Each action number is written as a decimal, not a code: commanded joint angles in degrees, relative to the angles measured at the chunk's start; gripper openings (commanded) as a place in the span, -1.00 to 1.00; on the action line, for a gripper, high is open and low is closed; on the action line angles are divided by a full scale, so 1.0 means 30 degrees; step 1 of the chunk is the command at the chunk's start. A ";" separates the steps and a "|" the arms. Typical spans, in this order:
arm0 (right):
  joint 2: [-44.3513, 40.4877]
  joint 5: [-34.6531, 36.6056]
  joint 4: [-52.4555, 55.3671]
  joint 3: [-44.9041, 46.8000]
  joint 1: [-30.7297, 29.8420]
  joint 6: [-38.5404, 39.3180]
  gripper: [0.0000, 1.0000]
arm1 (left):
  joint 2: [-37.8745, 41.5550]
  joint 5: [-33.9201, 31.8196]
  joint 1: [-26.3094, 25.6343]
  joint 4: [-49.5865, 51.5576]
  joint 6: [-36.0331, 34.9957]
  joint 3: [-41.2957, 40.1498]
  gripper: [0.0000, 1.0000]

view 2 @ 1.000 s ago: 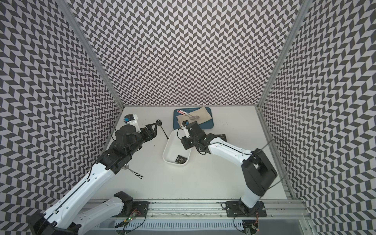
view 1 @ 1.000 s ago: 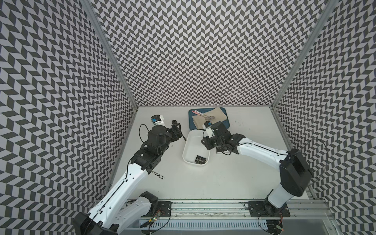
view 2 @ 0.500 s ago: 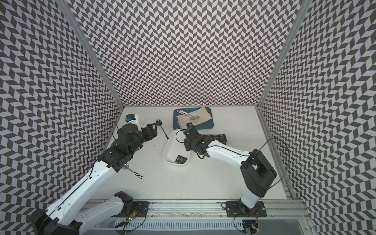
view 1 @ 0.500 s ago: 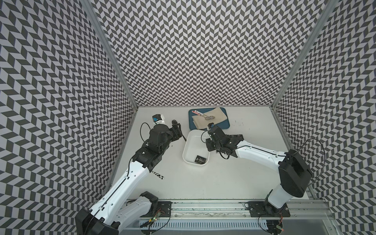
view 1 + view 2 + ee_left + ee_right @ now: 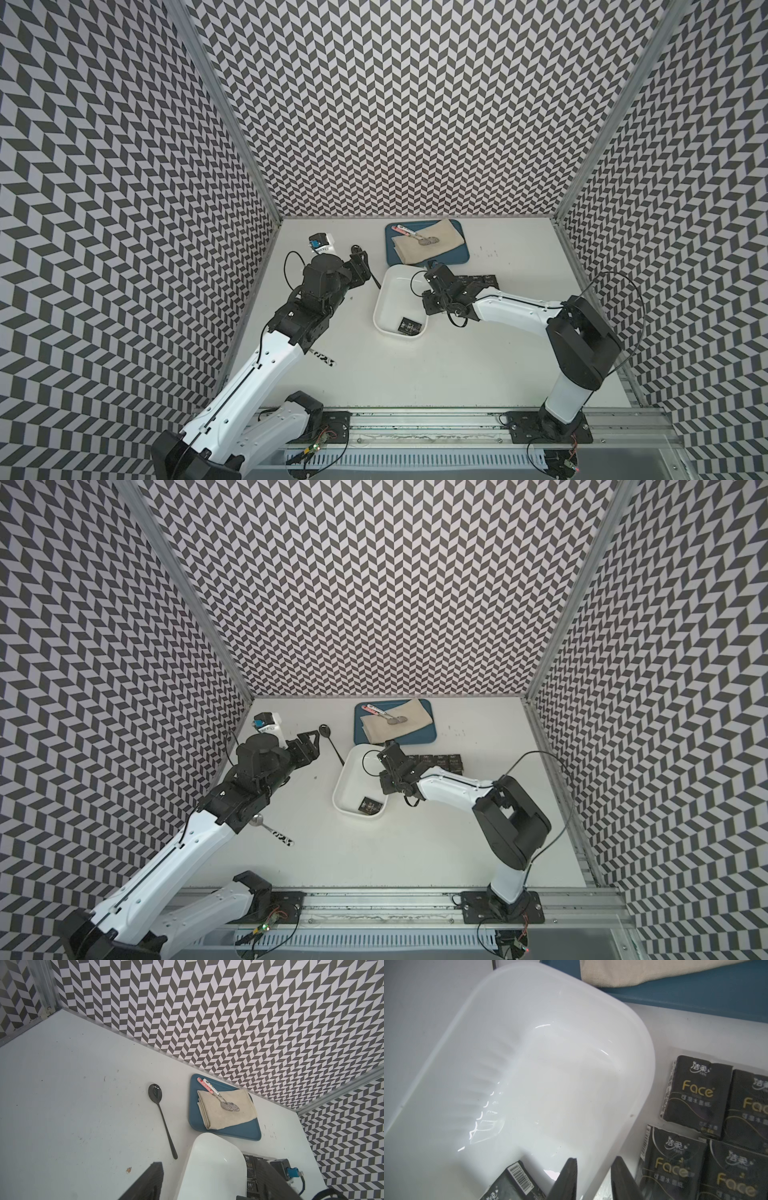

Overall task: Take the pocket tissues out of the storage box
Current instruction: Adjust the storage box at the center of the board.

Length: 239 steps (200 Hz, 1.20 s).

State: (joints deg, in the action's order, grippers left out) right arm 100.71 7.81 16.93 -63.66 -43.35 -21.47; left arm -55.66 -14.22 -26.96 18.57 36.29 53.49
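black tissue packet (image 5: 512,1182) lies in white box (image 5: 467,1022), near right gripper (image 5: 595,1160).

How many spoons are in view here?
4. Two lie on the beige cloth in the blue tray: one pink-handled spoon, one white-handled spoon. A black spoon lies beside the storage box. A patterned-handle spoon pokes out from under the left arm. Others may be hidden.
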 commanded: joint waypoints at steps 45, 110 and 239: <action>-0.0387 -0.1365 -0.0680 0.0036 -0.0222 0.1247 -0.70 | 0.0019 -0.0237 0.0044 -0.0066 -0.0349 0.0647 0.51; 0.1473 -0.4452 -0.1403 -0.2124 -0.1784 0.7275 -0.70 | -0.0444 -0.0174 0.0037 -0.0288 -0.0257 0.0864 0.51; 0.0127 -0.3713 -0.0724 -0.3729 -0.1493 1.0598 -0.19 | -0.0524 0.0140 0.0800 -0.0154 -0.0350 0.0862 0.51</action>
State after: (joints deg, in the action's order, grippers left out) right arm 109.60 -1.54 16.71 -78.02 -48.10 10.39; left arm -58.02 -14.22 -24.91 18.48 35.66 54.50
